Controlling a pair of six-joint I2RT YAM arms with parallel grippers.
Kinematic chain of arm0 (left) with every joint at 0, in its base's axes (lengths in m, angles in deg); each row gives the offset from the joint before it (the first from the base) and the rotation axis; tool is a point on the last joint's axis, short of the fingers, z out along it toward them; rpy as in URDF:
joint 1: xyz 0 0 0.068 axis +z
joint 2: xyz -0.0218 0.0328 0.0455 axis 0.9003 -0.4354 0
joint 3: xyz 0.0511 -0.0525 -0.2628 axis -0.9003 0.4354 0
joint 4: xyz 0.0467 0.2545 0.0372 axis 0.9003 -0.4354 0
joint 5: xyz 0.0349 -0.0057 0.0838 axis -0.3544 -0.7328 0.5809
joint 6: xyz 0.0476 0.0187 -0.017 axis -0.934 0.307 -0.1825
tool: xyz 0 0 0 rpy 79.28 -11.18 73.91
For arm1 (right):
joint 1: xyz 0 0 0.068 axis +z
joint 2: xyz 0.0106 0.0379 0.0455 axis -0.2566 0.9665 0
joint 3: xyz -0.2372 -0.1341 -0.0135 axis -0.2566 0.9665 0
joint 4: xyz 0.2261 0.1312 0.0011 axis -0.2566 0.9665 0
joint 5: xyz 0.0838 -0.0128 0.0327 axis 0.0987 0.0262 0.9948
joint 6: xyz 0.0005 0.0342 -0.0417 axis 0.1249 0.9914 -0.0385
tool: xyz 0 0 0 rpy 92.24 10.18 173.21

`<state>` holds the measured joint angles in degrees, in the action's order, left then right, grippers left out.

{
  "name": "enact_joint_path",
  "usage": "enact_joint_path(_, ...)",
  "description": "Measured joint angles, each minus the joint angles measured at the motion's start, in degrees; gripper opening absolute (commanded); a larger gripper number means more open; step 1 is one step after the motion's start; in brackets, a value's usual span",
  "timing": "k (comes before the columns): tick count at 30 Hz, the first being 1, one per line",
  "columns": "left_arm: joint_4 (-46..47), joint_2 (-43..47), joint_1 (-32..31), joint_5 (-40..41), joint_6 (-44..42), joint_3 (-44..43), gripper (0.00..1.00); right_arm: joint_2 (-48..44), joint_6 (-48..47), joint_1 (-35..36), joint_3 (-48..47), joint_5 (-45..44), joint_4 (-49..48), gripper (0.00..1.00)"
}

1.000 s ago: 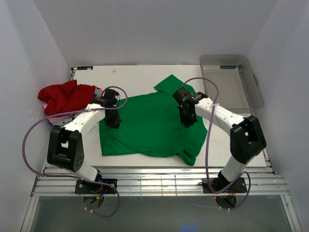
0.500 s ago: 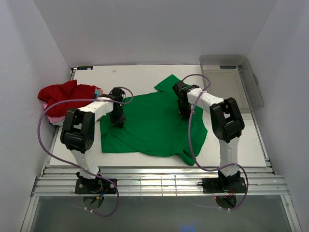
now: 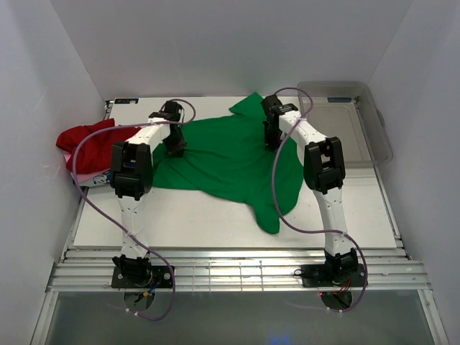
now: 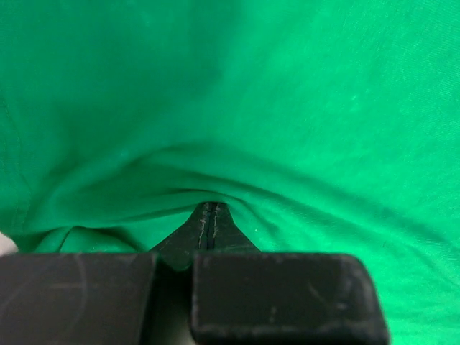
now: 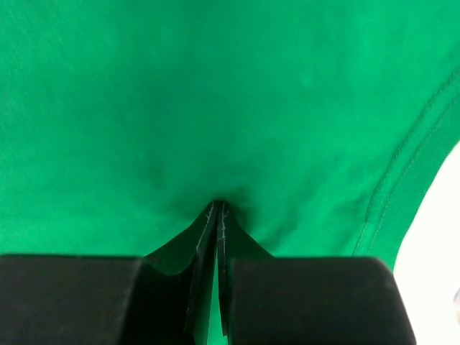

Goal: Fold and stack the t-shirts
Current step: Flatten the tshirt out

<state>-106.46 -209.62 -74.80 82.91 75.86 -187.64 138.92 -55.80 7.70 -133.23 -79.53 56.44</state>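
Here the green t-shirt [image 3: 223,162] lies spread and somewhat rumpled over the far middle of the white table [image 3: 180,223]. One sleeve reaches toward the far edge, and a long lobe of cloth trails toward the near side on the right. Both arms are stretched far out over the table, and each gripper comes down on the far part of this shirt. The left gripper [image 3: 175,146] meets it at its left edge, and the right gripper [image 3: 272,142] meets it just near of the far sleeve. In the left wrist view the fingers [image 4: 198,230] are pressed together with only a thin seam between their tips. A small ridge of green cloth is pinched there, and creases fan out from the pinch across the fabric. In the right wrist view the fingers [image 5: 202,273] are likewise closed to a narrow slit on a pucker of the same green cloth. A stitched hem [image 5: 402,162] curves down the right of that view, with bare white tabletop showing beyond it. The red t-shirt [image 3: 86,140] sits bunched in a heap at the far left of the table, well apart from the right gripper and near the left one. The pink and white t-shirt [image 3: 97,176] peeks out from under it on the near side. The clear plastic bin [image 3: 345,122] stands at the far right corner, just beside the green shirt's right side and not touching it.
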Motion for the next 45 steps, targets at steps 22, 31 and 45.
enact_joint_path(22,9.25,11.21,0.37,0.17,-4.87,3.19,0.0,-23.91,-6.67,-6.8,17.92,17.92,-20.92,0.29)
enact_joint_path(31,10.1,12.31,0.37,0.0,-4.72,14.84,0.39,-32.22,-6.8,1.53,31.17,19.89,-14.53,0.4)
enact_joint_path(45,8.96,12.13,0.37,2.75,-4.74,13.55,0.53,-50.34,3.13,8.61,55.93,14.82,-3.02,0.47)
